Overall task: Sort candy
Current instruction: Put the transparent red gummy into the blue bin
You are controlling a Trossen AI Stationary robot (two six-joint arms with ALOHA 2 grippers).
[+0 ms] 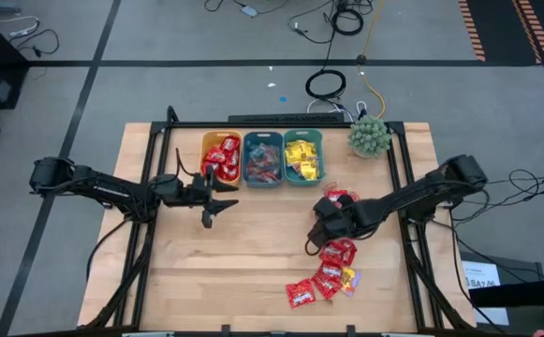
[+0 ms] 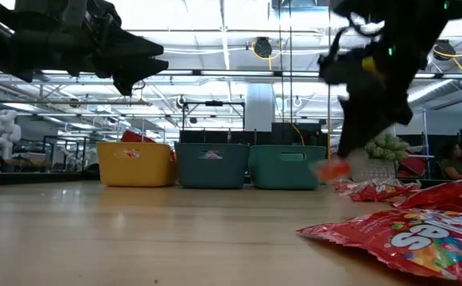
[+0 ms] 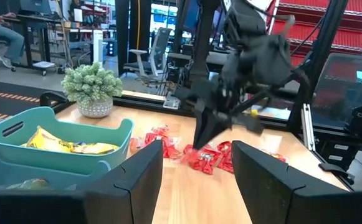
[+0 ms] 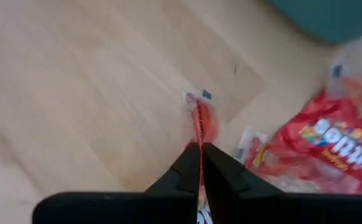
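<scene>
My right gripper (image 4: 199,149) is shut on a small orange-red wrapped candy (image 4: 199,121) over the wood table, right of its middle (image 1: 320,229). Beside it lie shiny red candy packets (image 1: 332,267), with more (image 1: 337,198) toward the bins. An orange bin (image 1: 222,157) holds red packets, a blue bin (image 1: 262,157) mixed small pieces, a teal bin (image 1: 303,155) yellow packets. My left gripper (image 1: 217,208) hovers open in front of the orange bin with nothing between its fingers (image 3: 140,180). My right gripper pinches one end of the small orange-red candy (image 4: 198,135) between its two fingertips. The fingers slant down at it from the table's right side. The candy sticks out beyond the fingertips and, in the low view, hangs a little above the table (image 2: 331,169).
A green spiky plant (image 1: 369,137) in a pot stands at the far right, next to the teal bin. A large red packet (image 2: 405,234) lies near the table's front edge. Bare wood (image 1: 243,271) spreads over the left and middle front.
</scene>
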